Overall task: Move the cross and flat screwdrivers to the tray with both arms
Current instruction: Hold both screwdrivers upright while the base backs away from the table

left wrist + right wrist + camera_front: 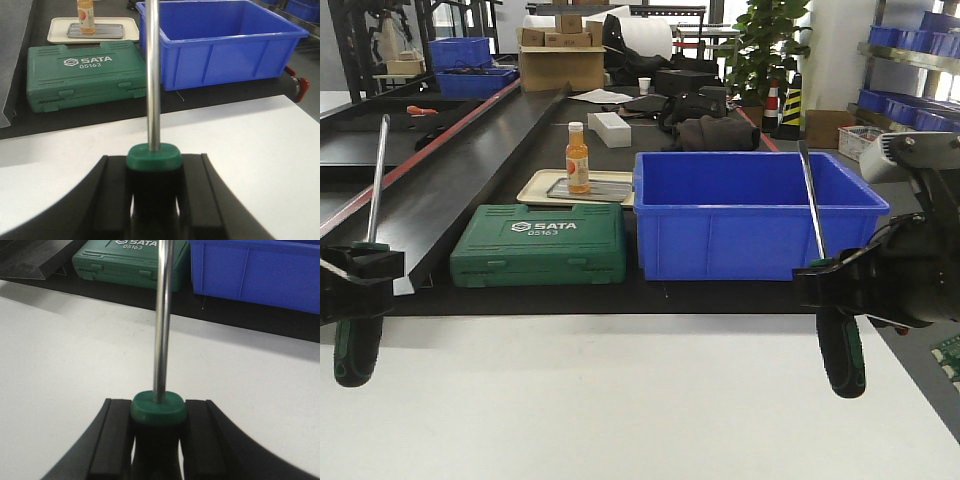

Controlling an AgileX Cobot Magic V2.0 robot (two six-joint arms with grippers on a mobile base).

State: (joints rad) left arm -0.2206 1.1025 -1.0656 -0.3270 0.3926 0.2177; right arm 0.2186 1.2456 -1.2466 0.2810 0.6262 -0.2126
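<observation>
I hold one screwdriver in each gripper, shaft pointing up and black-and-green handle hanging below the jaws, over the white table. My left gripper point(360, 262) point(153, 160) is shut on the left screwdriver point(358, 355) point(153, 75) just under its green collar. At the right edge my right gripper point(835, 280) point(157, 402) is shut the same way on the other screwdriver point(842, 360) point(162, 315). I cannot tell cross from flat. The grey metal tray point(610, 186) point(107, 31) lies far back, inside a cream-coloured tray.
An orange bottle point(578, 158) point(86, 17) stands on the grey tray. A green SATA tool case point(540, 245) point(82, 75) and a deep blue crate point(755, 215) point(225, 45) sit on the black mat between me and the tray. A black sloped panel point(450, 190) runs along the left.
</observation>
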